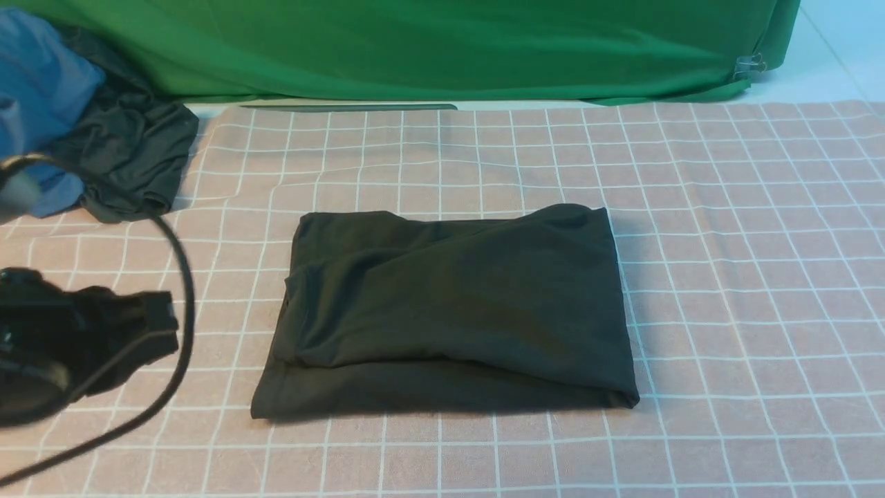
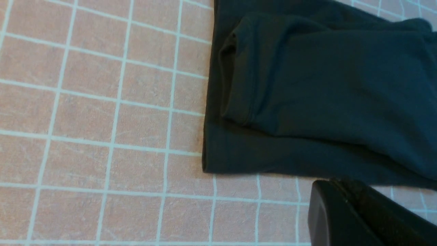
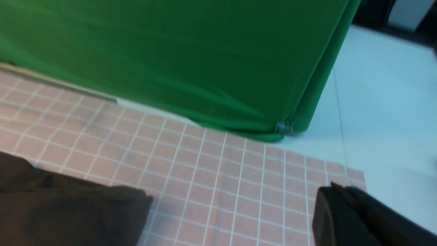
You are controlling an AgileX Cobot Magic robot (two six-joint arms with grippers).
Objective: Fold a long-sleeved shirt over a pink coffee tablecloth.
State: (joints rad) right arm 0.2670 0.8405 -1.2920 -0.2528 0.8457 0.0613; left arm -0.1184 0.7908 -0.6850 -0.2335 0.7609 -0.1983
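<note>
Black jaws of the left gripper (image 1: 162, 321) pressed together, empty, hovering over the pink coffee tablecloth (image 1: 726, 263) at the near left, just left of the folded long-sleeved shirt (image 1: 449, 311) and apart from it. Same gripper seen in its wrist view (image 2: 344, 205) as a dark closed tip just off the shirt's (image 2: 324, 95) near hem, touching nothing. Right gripper out of the front view; only a dark closed tip (image 3: 341, 212) showing in its own wrist view, holding nothing, above the right end of the tablecloth (image 3: 239, 177), well apart from the shirt's corner (image 3: 68, 212). Counted: one black long-sleeved shirt, folded into a rough rectangle, lying at the middle of the tablecloth; one pink tablecloth with a grid of thin white lines; one green backdrop cloth (image 1: 415, 41) along the far edge; one small clear clip (image 1: 748, 67) at the backdrop's right lower corner; one smaller dark garment (image 1: 131, 159) bunched against one piece of blue cloth (image 1: 38, 90) at the far left; one black cable (image 1: 183, 277) looping by the left gripper. No print, neck label or lettering facing up on the folded shirt; nothing readable anywhere.
</note>
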